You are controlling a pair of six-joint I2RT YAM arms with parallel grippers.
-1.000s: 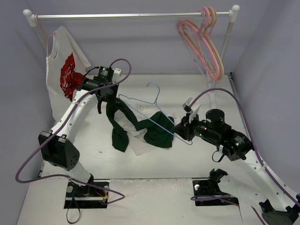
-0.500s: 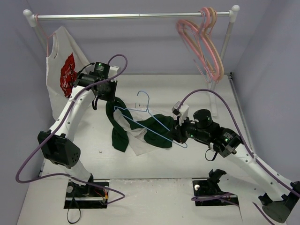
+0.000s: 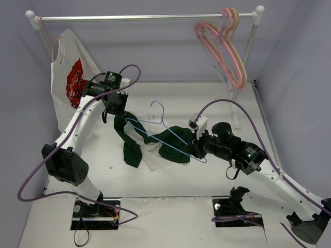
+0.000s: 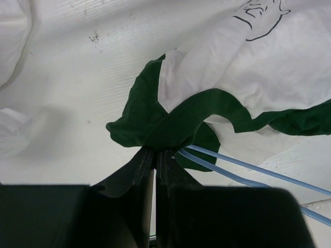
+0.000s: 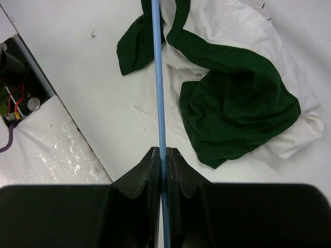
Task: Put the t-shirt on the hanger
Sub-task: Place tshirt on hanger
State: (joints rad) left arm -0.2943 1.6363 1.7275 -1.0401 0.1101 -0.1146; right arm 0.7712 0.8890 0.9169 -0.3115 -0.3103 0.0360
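Observation:
The t-shirt [image 3: 170, 144], white with dark green sleeves and collar trim, lies crumpled on the table at the centre. My left gripper [image 3: 118, 111] is shut on its green collar edge [image 4: 173, 129] and lifts that part. My right gripper [image 3: 195, 147] is shut on the right shoulder wire of the light-blue hanger, near its end, holding it above the shirt with the hook pointing to the far side. In the right wrist view the blue wire [image 5: 159, 77] runs straight up from between my fingers over the shirt [image 5: 243, 98]. In the left wrist view the hanger's wires [image 4: 248, 173] pass just right of the pinched collar.
A clothes rail [image 3: 145, 17] spans the back. A white shirt with a red graphic [image 3: 72, 77] hangs at its left end. Several pink hangers [image 3: 227, 46] hang at its right end. Purple cables loop from both arms.
My right gripper has shifted the hanger slightly left and down, over the shirt. My left gripper has shifted slightly with the collar still held.

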